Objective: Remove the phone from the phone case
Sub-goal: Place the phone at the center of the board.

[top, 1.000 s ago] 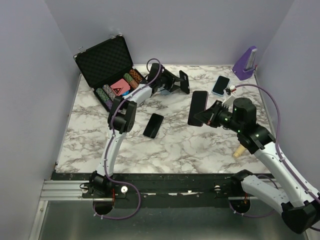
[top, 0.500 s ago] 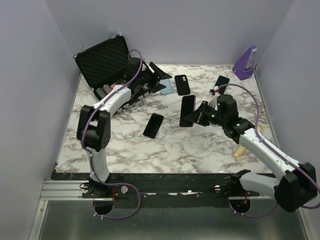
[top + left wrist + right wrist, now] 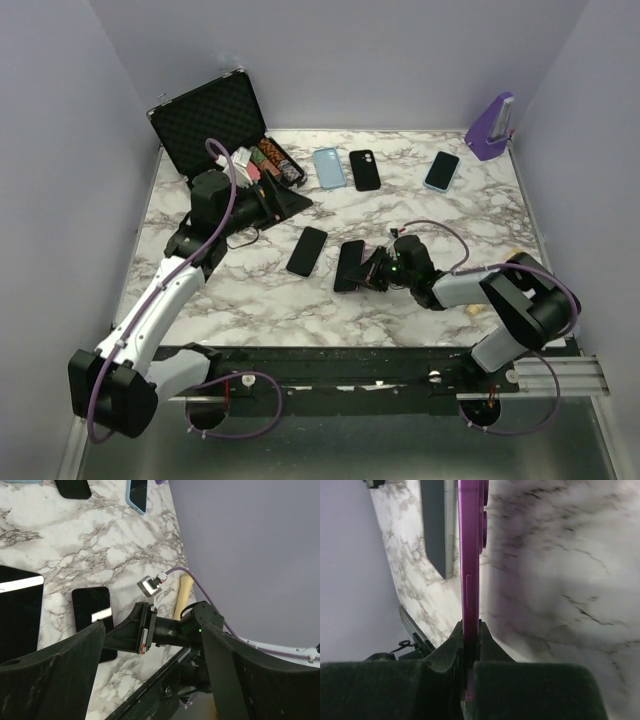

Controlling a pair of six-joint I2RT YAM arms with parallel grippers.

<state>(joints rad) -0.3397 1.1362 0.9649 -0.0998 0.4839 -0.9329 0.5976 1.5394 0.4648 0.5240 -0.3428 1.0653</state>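
Note:
The phone (image 3: pixel 349 265), purple-edged with a dark screen, sits low over the near-middle of the table with my right gripper (image 3: pixel 373 272) shut on its end. In the right wrist view the phone (image 3: pixel 470 565) stands edge-on, pinched by that gripper (image 3: pixel 470 630); whether its far end touches the marble I cannot tell. The empty black phone case (image 3: pixel 365 170) lies flat at the far middle. My left gripper (image 3: pixel 295 200) hovers open and empty at the left, beside the chip case. From the left wrist, its gripper (image 3: pixel 152 645) frames the right gripper and the phone (image 3: pixel 92 617).
An open black box of poker chips (image 3: pixel 215 125) stands far left. A light blue case (image 3: pixel 328 168), a blue-cased phone (image 3: pixel 441 171) and a bare black phone (image 3: pixel 307 250) lie on the marble. A purple object (image 3: pixel 492 125) stands far right. A wooden stick (image 3: pixel 181 595) lies near the right arm.
My left gripper let go of the black case, opened wide and drew back to the left. My right gripper carried the phone down and toward the near middle of the table.

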